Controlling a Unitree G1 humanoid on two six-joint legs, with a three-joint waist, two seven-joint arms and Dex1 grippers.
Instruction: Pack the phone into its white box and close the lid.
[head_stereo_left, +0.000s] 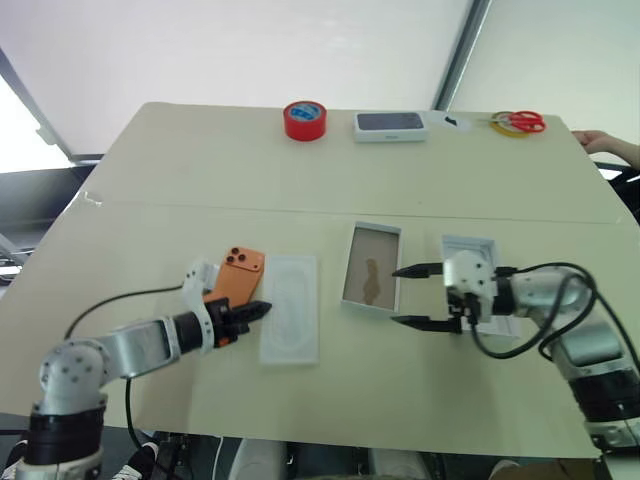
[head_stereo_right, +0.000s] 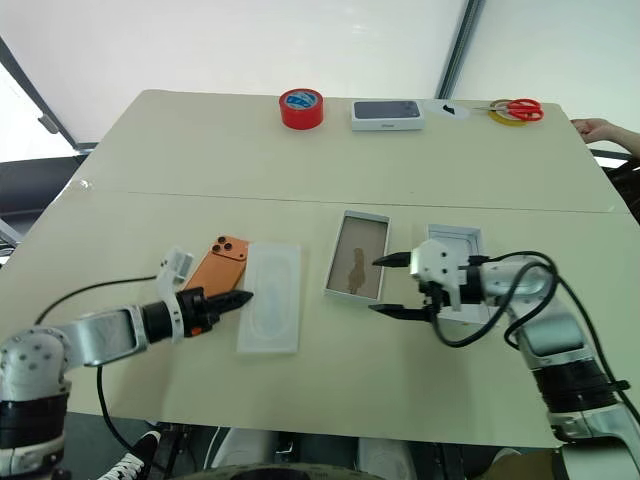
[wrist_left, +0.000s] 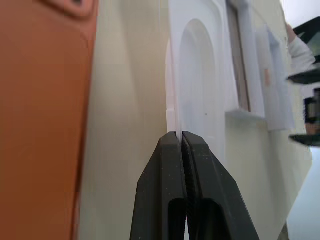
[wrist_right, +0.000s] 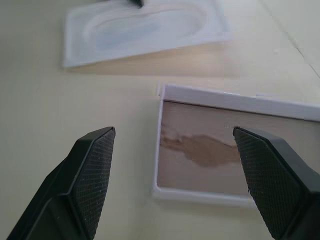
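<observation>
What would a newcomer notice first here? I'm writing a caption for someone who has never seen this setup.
First the orange phone, lying camera side up on the pale table near the robot's left side, next to a flat white insert. The left gripper is shut, its tips at the edge of that insert. Across from it the right gripper stands wide open beside the white box with the tan floor, the lid just beyond.

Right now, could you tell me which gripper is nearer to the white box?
The right gripper: its open fingers point at the white box from just beside it. The left gripper is shut beyond the white insert.
</observation>
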